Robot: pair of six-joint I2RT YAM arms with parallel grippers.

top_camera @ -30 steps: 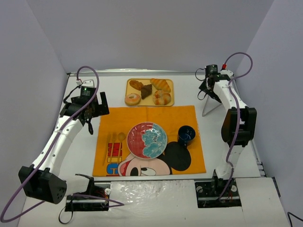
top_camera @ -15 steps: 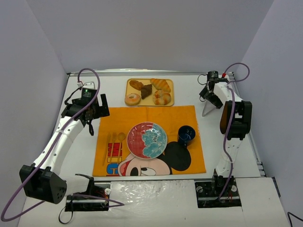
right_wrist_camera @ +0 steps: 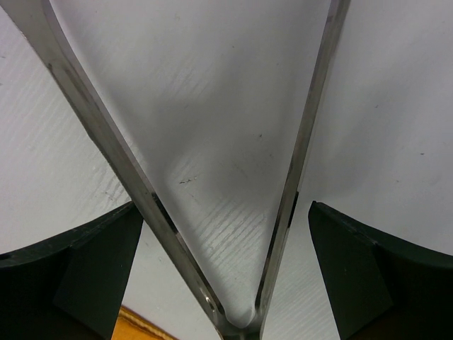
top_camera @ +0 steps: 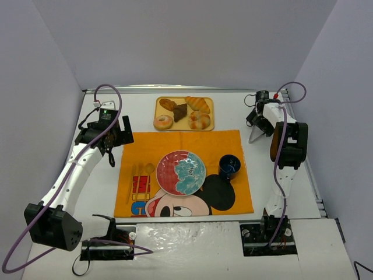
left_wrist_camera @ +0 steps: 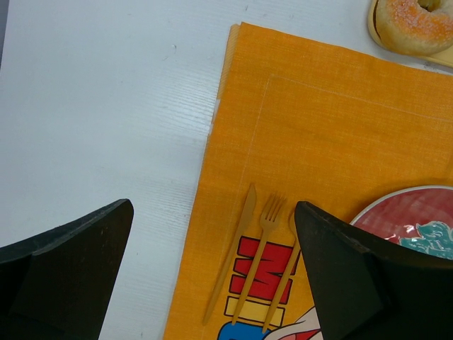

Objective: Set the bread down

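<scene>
Several pieces of bread lie on a yellow tray (top_camera: pixel 184 128) at the back: a sugared donut (top_camera: pixel 163 122), a croissant (top_camera: pixel 198 104), a dark wedge (top_camera: pixel 180 112) and a bun (top_camera: pixel 199 120). Metal tongs (top_camera: pixel 256 133) rest on the white table right of the mat. My right gripper (top_camera: pixel 260 119) is open just above them. In the right wrist view, the tongs' two arms (right_wrist_camera: pixel 99 134) run between its spread fingers (right_wrist_camera: pixel 225 209) without touching either one. My left gripper (top_camera: pixel 115 146) hangs open and empty over the mat's left edge (left_wrist_camera: pixel 212 209). The donut (left_wrist_camera: pixel 414 25) shows at the top right of that view.
An orange cartoon placemat (top_camera: pixel 233 146) holds a red and teal plate (top_camera: pixel 180 172), a dark blue cup (top_camera: pixel 229 165) and yellow cutlery (left_wrist_camera: pixel 258 265) of knife, fork and spoon. Grey walls close in the back and both sides.
The right arm has folded in closer, bringing its open gripper down over the top of the tongs. The left arm has barely shifted.
</scene>
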